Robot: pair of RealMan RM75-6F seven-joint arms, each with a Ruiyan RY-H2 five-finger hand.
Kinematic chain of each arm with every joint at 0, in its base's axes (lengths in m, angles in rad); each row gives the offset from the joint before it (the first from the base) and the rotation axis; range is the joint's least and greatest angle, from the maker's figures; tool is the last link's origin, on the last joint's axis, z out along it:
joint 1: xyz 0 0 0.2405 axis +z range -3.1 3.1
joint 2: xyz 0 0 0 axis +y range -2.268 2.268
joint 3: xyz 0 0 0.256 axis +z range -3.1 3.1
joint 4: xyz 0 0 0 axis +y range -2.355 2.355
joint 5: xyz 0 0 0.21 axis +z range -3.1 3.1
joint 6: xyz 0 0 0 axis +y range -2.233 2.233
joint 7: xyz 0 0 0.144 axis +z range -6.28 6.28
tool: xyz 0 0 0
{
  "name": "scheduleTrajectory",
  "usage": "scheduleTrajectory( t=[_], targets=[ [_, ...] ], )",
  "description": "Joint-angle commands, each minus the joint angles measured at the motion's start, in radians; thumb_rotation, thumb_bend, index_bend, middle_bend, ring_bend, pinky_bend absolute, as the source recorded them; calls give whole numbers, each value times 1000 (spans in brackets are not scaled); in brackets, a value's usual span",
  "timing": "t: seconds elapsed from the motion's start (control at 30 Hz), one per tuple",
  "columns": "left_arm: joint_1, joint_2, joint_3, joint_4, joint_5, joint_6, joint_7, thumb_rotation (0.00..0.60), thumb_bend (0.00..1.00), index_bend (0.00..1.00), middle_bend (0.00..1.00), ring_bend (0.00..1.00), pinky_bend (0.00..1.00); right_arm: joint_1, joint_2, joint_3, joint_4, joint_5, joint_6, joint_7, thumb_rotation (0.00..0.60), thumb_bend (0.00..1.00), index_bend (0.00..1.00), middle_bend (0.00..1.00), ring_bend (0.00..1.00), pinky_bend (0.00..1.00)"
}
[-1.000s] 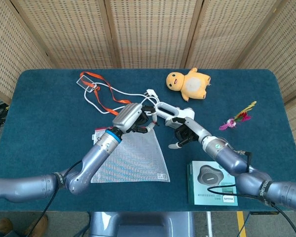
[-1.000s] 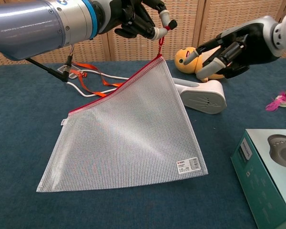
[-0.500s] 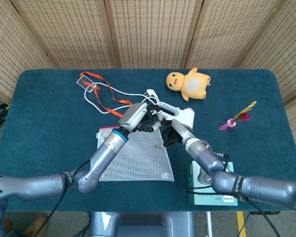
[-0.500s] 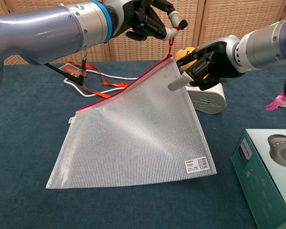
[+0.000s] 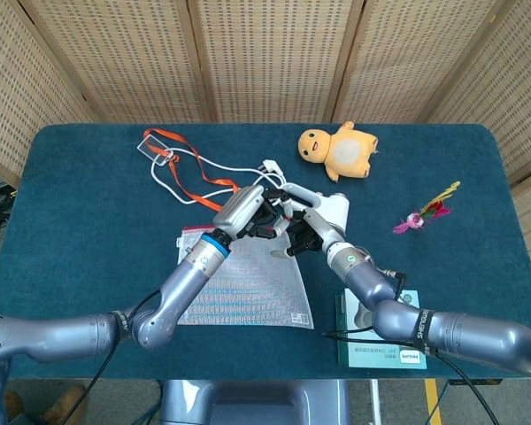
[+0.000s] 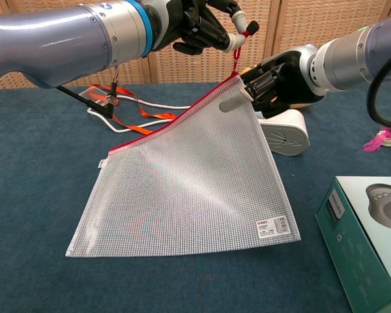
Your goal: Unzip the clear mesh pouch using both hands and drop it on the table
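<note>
The clear mesh pouch [image 6: 189, 189] with a red zipper edge hangs by its upper right corner, and its lower edge rests on the blue table [image 6: 32, 169]. My left hand [image 6: 195, 26] pinches the red zipper pull [image 6: 236, 55] above that corner. My right hand [image 6: 274, 81] has closed in on the same corner from the right. One finger [image 6: 231, 103] lies across the front of the mesh and the others are behind the pouch's edge. In the head view the two hands, left hand [image 5: 252, 212] and right hand [image 5: 303, 232], meet over the pouch [image 5: 248, 279].
A green boxed device [image 6: 371, 228] sits at the front right. A white gadget [image 6: 283, 134] lies just behind my right hand. An orange lanyard [image 6: 127, 104] with a white cable lies at the back left, a yellow plush [image 5: 336, 150] at the back, and a pink flower toy [image 6: 381, 138] at the far right.
My right hand has moved left from beside the white gadget to the pouch's raised corner and closed on it. The left hand carried the pull slightly right.
</note>
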Motion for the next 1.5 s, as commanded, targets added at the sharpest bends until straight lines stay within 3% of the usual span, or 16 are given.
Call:
scheduleTrajectory(
  t=[0.03,0.27,0.43,1.5],
  targets=[
    [3,2,1,-5,-2,1,-2,600,954,911,1000,994,1000,-2,-3,4,5,8,-3,-3,600,365,519,887,872,1000],
    [5,3,3,-6,0,2,-7,600,953,912,1000,994,1000,-11,-3,15,0,10,-10,-9,600,614,598,902,883,1000],
    [8,4,3,-2,1,0,-15,600,953,911,1000,994,1000,-19,1,22,-12,1,-5,-18,600,703,701,919,898,1000],
    [96,29,57,138,22,-81,-144,600,964,912,1000,993,1000,-187,45,197,-64,-133,-24,165,600,788,751,940,916,1000]
  ],
)
